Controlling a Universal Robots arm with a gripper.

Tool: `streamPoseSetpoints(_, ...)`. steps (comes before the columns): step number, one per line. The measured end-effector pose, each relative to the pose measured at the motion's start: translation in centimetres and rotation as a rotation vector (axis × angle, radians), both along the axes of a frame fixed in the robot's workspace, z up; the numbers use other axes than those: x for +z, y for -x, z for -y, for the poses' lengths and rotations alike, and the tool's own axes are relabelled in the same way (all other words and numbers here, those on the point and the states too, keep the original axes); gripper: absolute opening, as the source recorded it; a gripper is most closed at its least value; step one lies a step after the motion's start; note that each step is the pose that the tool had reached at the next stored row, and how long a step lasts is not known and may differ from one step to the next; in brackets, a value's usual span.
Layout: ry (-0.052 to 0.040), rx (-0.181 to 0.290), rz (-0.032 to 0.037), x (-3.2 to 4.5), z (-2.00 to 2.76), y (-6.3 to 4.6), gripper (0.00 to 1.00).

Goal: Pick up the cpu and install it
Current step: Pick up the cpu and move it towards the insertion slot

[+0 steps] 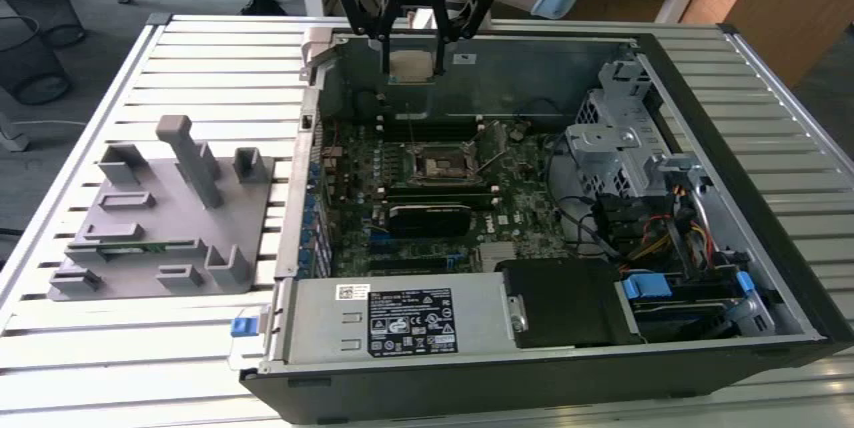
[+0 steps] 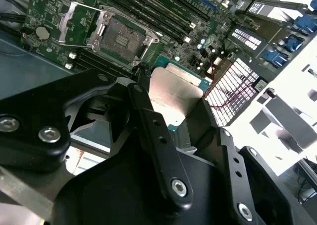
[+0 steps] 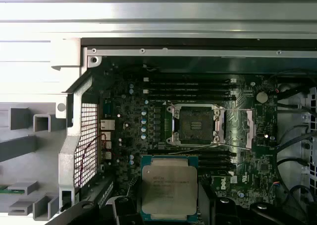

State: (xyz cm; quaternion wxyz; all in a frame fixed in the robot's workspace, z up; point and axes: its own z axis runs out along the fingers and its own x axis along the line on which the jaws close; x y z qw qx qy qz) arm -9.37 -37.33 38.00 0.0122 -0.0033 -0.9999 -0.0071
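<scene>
Carrying step: we see the end effector (image 1: 416,60) clamped on the cpu (image 3: 169,188), held flat above the motherboard (image 3: 124,121). The open socket (image 3: 194,125) lies apart, and alignment is not yet made.

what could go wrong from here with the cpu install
1. The gripper holds the cpu by its edges above the motherboard; a slip could drop it onto components.
2. The socket lies open, its metal frame swung aside; a skewed descent might damage contacts or snag that frame.
</scene>
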Motion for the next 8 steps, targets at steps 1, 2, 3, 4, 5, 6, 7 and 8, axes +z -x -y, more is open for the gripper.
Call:
streamPoseSetpoints(1, 0.0, 0.0, 0.0, 0.0, -0.01, -0.1, 0.54)
streamPoseSetpoints(2, 0.0, 0.0, 0.0, 0.0, -0.02, -0.3, 0.54)
streamPoseSetpoints(3, 0.0, 0.0, 0.0, -0.01, -0.02, -0.4, 0.54)
streamPoseSetpoints(4, 0.0, 0.0, 0.0001, -0.01, -0.02, -0.6, 0.54)
streamPoseSetpoints(5, 0.0, 0.0, 0.0, -0.01, -0.02, -0.9, 0.54)
streamPoseSetpoints(6, 0.0001, 0.0, 0.0, -0.01, -0.02, -1.1, 0.54)
streamPoseSetpoints(7, 0.0001, 0.0, 0.0, -0.01, -0.02, -1.4, 0.54)
streamPoseSetpoints(8, 0.0, 0.0, 0.0, -0.01, -0.02, -1.6, 0.54)
